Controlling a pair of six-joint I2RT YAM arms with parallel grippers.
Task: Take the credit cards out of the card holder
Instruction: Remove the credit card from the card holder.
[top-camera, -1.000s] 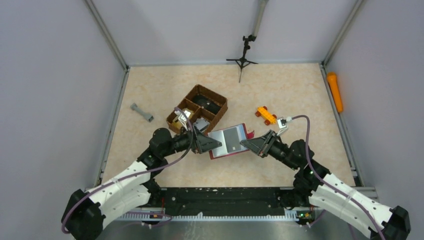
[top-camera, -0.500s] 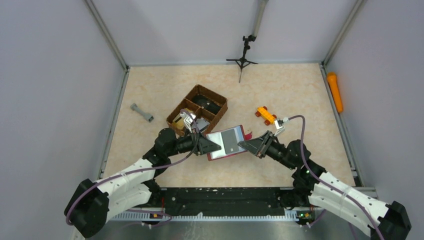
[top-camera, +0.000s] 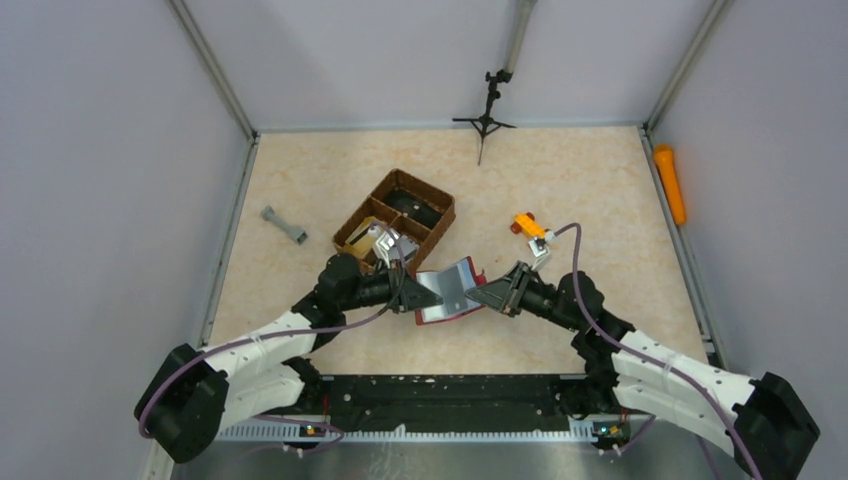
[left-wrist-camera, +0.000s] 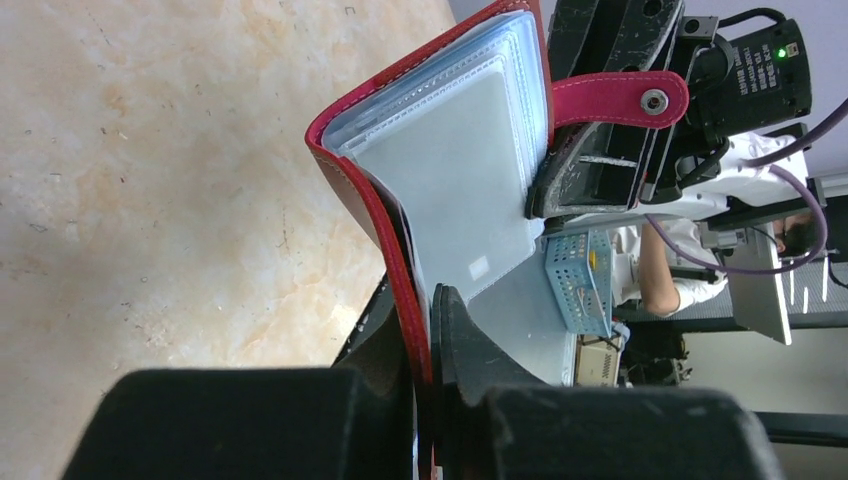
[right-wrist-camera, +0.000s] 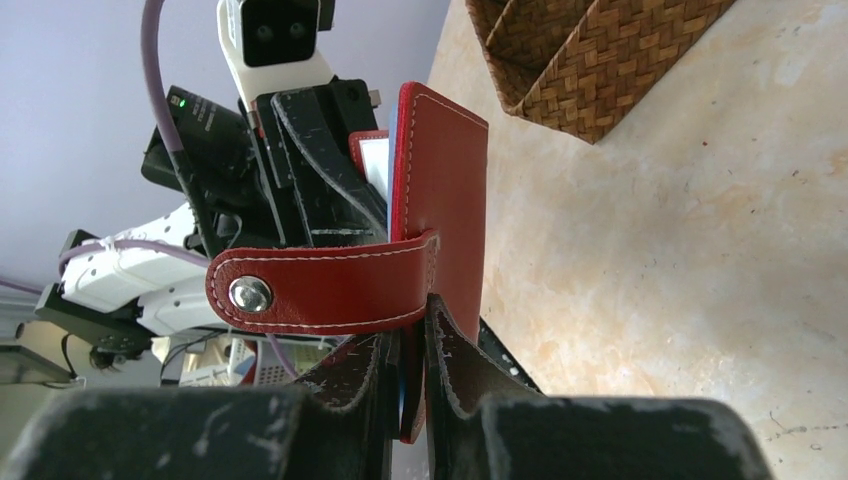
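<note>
The dark red card holder hangs between my two grippers above the table, half folded into a V. My left gripper is shut on its left cover. My right gripper is shut on the right cover, just below the snap tab. Clear sleeves fan out inside. A silver-grey credit card face shows in the top sleeve, and the other credit cards are hidden. In the left wrist view the tab lies across the right gripper's fingers.
A brown woven three-compartment basket stands just behind the left gripper. An orange toy car lies behind the right wrist. A grey dumbbell-shaped piece is at the left, an orange cylinder by the right wall, and a small tripod at the back.
My left gripper has closed on the left cover. Both grippers have moved toward each other, and the card holder has gone from lying open and flat to half folded.
</note>
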